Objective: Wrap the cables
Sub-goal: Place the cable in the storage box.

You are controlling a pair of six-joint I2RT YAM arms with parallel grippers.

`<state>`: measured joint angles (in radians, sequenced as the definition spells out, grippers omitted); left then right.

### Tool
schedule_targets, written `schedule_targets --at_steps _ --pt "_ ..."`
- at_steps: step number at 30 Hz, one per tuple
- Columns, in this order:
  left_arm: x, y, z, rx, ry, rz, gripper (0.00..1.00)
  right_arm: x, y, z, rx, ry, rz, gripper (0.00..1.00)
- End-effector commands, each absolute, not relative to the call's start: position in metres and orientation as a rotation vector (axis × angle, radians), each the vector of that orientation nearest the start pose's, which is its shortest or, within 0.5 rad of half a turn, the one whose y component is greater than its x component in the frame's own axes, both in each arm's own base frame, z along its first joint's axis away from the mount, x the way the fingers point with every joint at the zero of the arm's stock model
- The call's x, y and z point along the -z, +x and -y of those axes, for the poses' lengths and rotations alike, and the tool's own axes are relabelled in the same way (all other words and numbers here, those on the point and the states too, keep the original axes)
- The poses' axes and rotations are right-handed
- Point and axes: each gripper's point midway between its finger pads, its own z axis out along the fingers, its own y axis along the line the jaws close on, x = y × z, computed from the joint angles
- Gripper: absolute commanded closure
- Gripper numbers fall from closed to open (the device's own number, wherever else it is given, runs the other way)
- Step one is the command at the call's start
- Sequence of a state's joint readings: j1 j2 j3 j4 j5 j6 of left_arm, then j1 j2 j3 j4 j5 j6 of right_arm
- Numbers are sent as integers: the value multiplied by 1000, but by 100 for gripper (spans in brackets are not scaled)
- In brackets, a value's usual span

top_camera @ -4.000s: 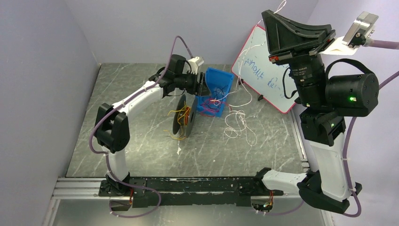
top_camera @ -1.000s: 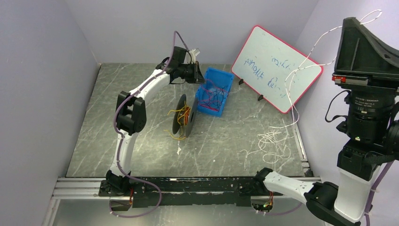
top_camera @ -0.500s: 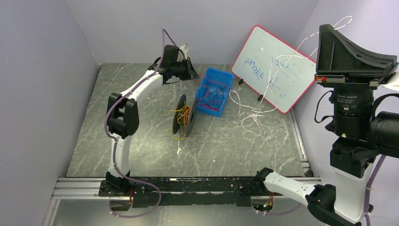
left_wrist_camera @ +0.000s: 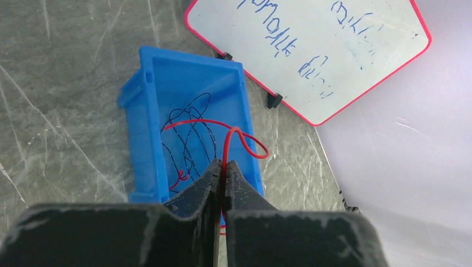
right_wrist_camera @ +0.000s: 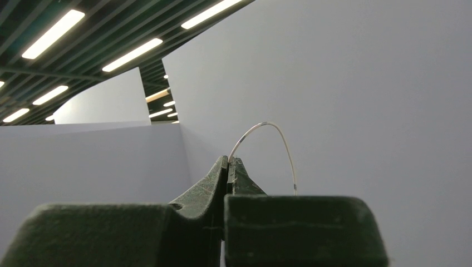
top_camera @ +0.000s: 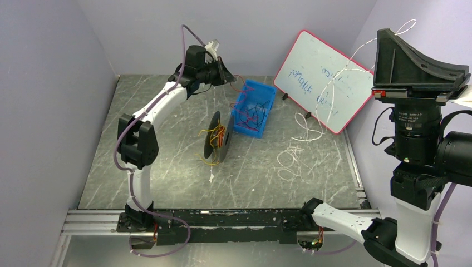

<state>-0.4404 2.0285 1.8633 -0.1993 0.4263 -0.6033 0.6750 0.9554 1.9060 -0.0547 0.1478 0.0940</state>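
My left gripper (top_camera: pixel 227 78) hangs above the table's back, just left of the blue bin (top_camera: pixel 261 89), shut on a red cable (left_wrist_camera: pixel 245 139) that loops back down into the bin (left_wrist_camera: pixel 142 139). Dark blue and red cables (left_wrist_camera: pixel 192 128) lie tangled inside. My right gripper (top_camera: pixel 382 33) is raised high at the right, shut on a white cable (right_wrist_camera: pixel 267 125). That cable (top_camera: pixel 334 83) hangs down past the whiteboard, and its slack (top_camera: pixel 295 158) lies looped on the table. Yellow-orange and red cables (top_camera: pixel 218 135) are wound on a black disc (top_camera: pixel 211 146) standing on edge.
A whiteboard with a red frame (top_camera: pixel 311 61) leans at the back right, also in the left wrist view (left_wrist_camera: pixel 311 50). Purple walls close in the left, back and right sides. A black rail (top_camera: pixel 222 222) runs along the near edge.
My left gripper has risen and moved toward the table's back, and has shut on the red cable. The white cable's slack has swung and settled differently on the table.
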Motion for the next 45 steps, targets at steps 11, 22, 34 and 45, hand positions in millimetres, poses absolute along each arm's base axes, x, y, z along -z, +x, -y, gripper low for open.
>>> schedule_targets --at_steps 11,22,34,45 --pt "-247 492 372 1065 234 -2073 93 -701 146 -82 -686 -38 -774 100" --pt "-215 500 390 1004 241 -2122 93 -630 176 -96 -681 -4 -945 100" --pt "-182 493 414 946 304 -2166 82 -531 212 -128 -697 -5 -1201 100" --pt "-197 484 410 918 385 -2113 43 -450 230 -157 -708 -66 -1414 100"
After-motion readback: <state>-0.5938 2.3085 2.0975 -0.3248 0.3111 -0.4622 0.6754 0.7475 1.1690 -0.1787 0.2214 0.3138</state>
